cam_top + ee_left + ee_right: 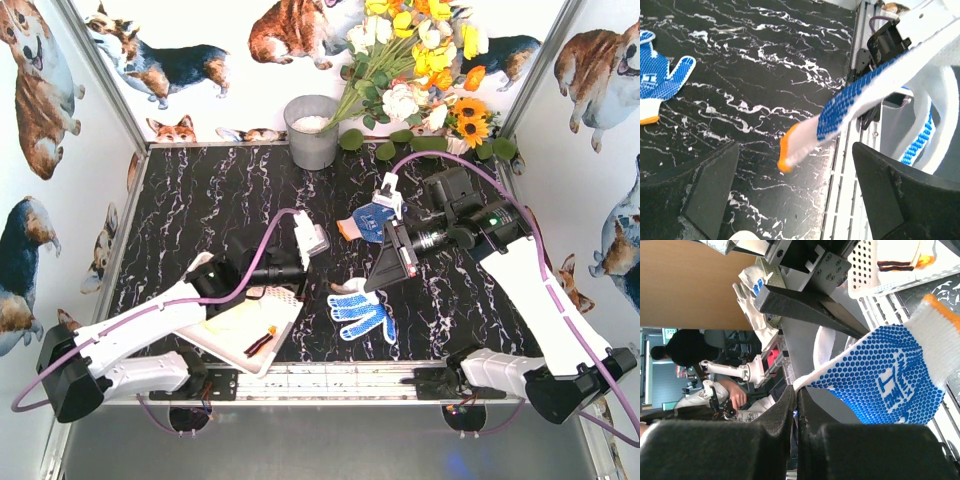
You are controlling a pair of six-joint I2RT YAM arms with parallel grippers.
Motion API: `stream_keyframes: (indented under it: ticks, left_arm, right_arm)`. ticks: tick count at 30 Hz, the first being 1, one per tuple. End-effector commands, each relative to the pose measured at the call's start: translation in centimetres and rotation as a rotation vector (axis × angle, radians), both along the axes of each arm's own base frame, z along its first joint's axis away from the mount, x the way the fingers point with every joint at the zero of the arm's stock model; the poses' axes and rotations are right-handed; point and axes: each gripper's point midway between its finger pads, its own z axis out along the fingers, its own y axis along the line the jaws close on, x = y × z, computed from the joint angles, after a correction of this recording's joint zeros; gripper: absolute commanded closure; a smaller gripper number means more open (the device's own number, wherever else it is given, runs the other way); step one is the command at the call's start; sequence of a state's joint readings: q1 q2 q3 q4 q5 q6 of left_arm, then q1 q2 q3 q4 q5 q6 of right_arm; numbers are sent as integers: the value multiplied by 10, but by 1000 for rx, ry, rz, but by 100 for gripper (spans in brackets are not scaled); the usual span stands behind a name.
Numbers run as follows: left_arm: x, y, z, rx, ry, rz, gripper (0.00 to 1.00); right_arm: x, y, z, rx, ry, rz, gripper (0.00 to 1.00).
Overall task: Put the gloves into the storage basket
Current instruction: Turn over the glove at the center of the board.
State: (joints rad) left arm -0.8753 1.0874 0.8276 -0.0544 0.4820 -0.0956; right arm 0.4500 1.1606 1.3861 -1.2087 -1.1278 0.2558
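My right gripper [378,283] is shut on the edge of a blue-dotted white glove [362,312] with an orange cuff and holds it hanging above the table. The right wrist view shows the jaws [797,392] pinched on that glove [885,380]. My left gripper [285,272] is open and empty, just right of the white storage basket [225,350], which holds cream gloves. In the left wrist view the held glove [850,105] hangs ahead of the open fingers [715,180]. A second blue-dotted glove [368,222] lies flat on the table, also in the left wrist view [660,75].
A grey metal bucket [312,130] stands at the back centre, with a bunch of flowers [420,70] to its right. A metal rail [330,380] runs along the near table edge. The basket's slotted corner shows in the right wrist view [865,270].
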Motion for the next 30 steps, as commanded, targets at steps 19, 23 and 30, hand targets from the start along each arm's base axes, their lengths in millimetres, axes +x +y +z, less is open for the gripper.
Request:
stream_keyframes:
  ticks: [19, 23, 30]
  left_arm:
    - [-27, -45, -39, -101, 360, 51, 97]
    - [-32, -57, -65, -113, 506, 129, 99]
    - [-8, -95, -113, -26, 748, 300, 100]
  right_arm:
    - [73, -16, -70, -268, -47, -342, 100]
    - [107, -37, -126, -381, 51, -524, 100]
    - [149, -58, -189, -521, 85, -688, 75]
